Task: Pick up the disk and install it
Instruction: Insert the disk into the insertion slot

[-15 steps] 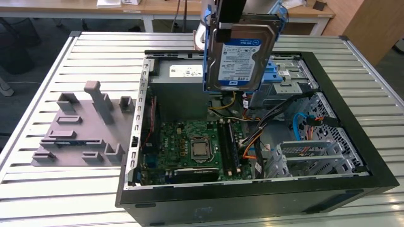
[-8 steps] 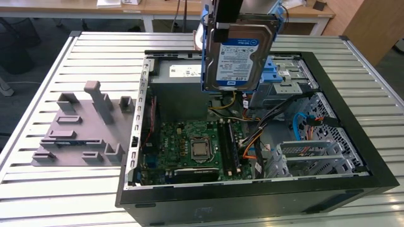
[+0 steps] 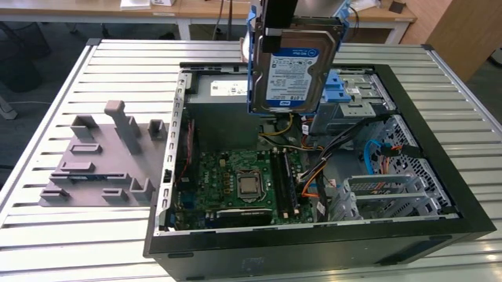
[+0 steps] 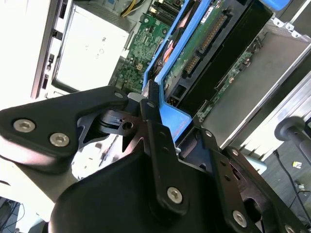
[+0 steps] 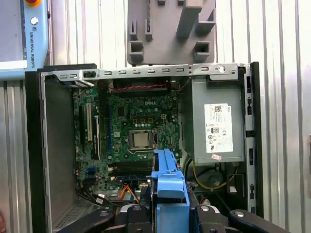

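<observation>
The disk (image 3: 292, 67), a silver hard drive with a blue-and-white label and a blue plastic bracket along its edges, hangs upright above the back of the open computer case (image 3: 439, 176). My gripper (image 3: 276, 20) is shut on the bracket from above. In the second wrist view the black fingers (image 4: 154, 121) clamp the blue bracket (image 4: 172, 116), and the disk's green circuit-board side (image 4: 194, 43) faces the camera. The first wrist view looks down past the held bracket (image 5: 169, 187) into the case.
Inside the case are the green motherboard (image 3: 239, 176), a grey metal box with a white sticker (image 5: 216, 128), a blue drive bay (image 3: 345, 88) and loose cables (image 3: 314, 176). A grey plastic tray with upright slots (image 3: 102, 158) lies on the slatted table (image 3: 79, 235) at the exterior view's left.
</observation>
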`<state>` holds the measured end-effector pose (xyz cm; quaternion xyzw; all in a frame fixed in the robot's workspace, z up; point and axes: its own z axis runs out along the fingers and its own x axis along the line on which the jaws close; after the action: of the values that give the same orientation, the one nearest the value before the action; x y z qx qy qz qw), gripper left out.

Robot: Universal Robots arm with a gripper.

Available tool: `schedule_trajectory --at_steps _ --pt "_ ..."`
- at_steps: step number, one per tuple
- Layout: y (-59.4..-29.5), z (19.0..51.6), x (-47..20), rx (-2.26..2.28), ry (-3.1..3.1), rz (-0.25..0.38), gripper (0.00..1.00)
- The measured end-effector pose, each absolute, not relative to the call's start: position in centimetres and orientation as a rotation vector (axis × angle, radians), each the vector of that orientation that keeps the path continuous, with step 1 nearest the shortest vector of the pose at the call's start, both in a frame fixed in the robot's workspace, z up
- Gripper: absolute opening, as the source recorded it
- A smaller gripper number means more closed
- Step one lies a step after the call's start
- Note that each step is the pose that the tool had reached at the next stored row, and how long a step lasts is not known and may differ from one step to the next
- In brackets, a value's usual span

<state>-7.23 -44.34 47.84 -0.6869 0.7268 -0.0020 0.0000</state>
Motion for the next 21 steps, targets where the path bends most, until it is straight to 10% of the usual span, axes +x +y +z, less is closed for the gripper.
schedule_trajectory --at_steps 21 --pt "-44.61 47.83 -6.85 -2.158 2.283 -0.006 0.36"
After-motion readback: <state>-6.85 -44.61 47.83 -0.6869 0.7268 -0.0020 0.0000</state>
